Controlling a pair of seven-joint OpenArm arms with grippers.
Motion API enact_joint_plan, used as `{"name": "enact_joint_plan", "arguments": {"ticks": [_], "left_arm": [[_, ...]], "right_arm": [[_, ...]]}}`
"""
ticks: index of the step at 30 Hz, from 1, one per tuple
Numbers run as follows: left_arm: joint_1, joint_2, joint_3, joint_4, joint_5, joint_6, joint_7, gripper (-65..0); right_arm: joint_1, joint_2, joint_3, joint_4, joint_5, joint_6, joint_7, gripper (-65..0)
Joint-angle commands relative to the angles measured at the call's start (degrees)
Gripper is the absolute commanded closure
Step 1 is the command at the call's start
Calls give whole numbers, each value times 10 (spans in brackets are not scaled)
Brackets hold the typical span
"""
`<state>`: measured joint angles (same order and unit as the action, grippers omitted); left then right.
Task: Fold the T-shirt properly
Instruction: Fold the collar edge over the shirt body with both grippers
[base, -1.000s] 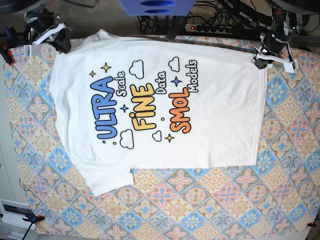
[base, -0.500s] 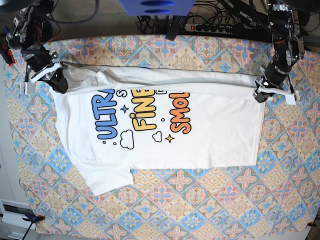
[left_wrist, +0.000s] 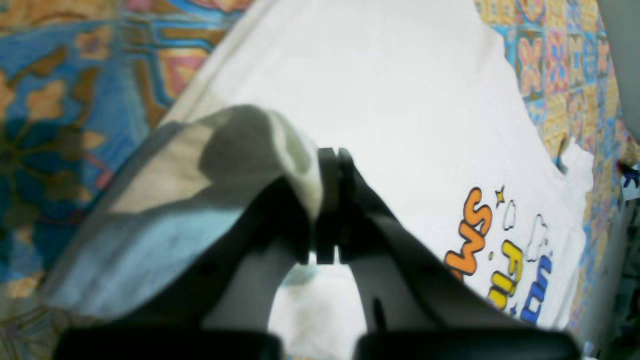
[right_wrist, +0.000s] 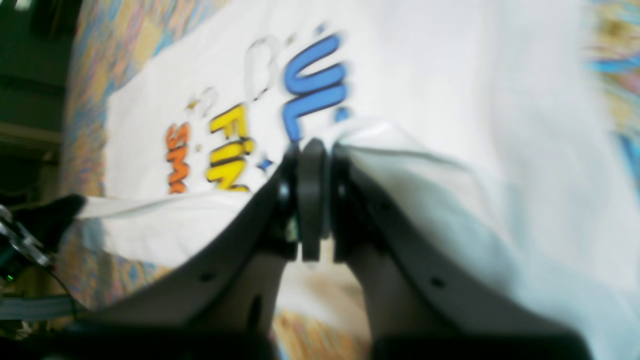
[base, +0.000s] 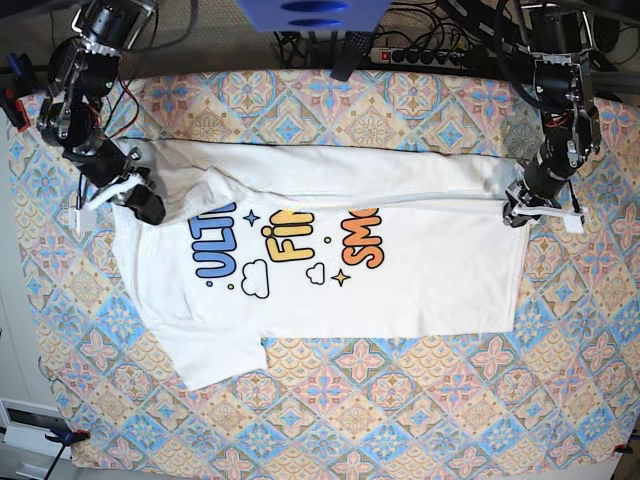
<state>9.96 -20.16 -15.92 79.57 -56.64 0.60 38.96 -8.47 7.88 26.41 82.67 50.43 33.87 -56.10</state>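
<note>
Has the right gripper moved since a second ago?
Yes. The right gripper, shut on the T-shirt, has come down the base view, away from the power strip.

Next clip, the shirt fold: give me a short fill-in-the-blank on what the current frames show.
1. The right gripper is shut on the T-shirt at its ___ end.
2. The left gripper is ___ on the hem end.
3. The folded-over far edge covers the ___ part of the print.
4. The near sleeve lies ___ on the patterned tablecloth.

Missing words: collar; shut; upper; flat
</note>
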Motion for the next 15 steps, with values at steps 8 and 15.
{"name": "enact_joint_plan", "arguments": {"ticks": [8,15], "left_arm": [[-27,-12,-4,-29,-5,-2,-7,-131],[27,-15,-8,47,-11,-2,-7,-241]], "right_arm": [[49,10,-16,-10,-28,4,13,-117],[-1,10,16,55,-35,4,8,-275]]}}
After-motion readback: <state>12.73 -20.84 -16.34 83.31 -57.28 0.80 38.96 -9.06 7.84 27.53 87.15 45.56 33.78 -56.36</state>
